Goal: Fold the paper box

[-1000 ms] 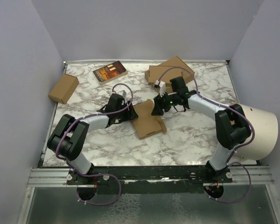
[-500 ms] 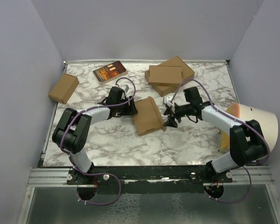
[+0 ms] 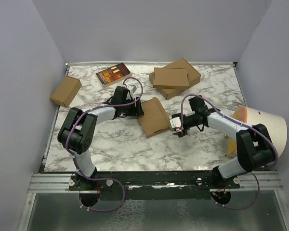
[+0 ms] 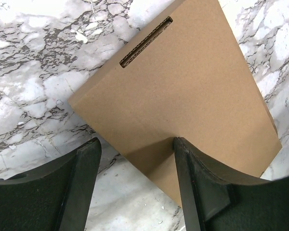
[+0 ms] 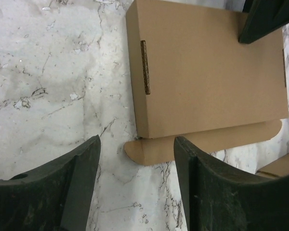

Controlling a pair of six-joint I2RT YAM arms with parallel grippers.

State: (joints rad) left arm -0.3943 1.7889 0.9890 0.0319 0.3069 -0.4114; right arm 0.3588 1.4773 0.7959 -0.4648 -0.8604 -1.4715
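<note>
The paper box (image 3: 154, 117) lies flat and closed in the middle of the table, a thin brown cardboard mailer with a slit (image 4: 145, 42) in its side. A rounded flap (image 5: 192, 142) sticks out along one edge. My left gripper (image 3: 137, 109) is open at the box's left edge; in the left wrist view one fingertip (image 4: 183, 149) rests on the cardboard and the other is over bare marble. My right gripper (image 3: 176, 127) is open just right of the box, apart from it, with the flap's tip in front of its jaws (image 5: 136, 142). The left gripper's finger (image 5: 269, 19) shows at the box's far corner.
A stacked pair of folded brown boxes (image 3: 173, 77) sits at the back right. A small thicker carton (image 3: 65, 91) is at the left edge and a dark book (image 3: 113, 74) at the back. A large white cylinder with an orange face (image 3: 260, 130) stands by the right arm.
The right gripper has drawn back from the box toward the near right and opened wider. The left gripper has shifted slightly toward the back at the box's left edge. The box now lies flat and closed.
</note>
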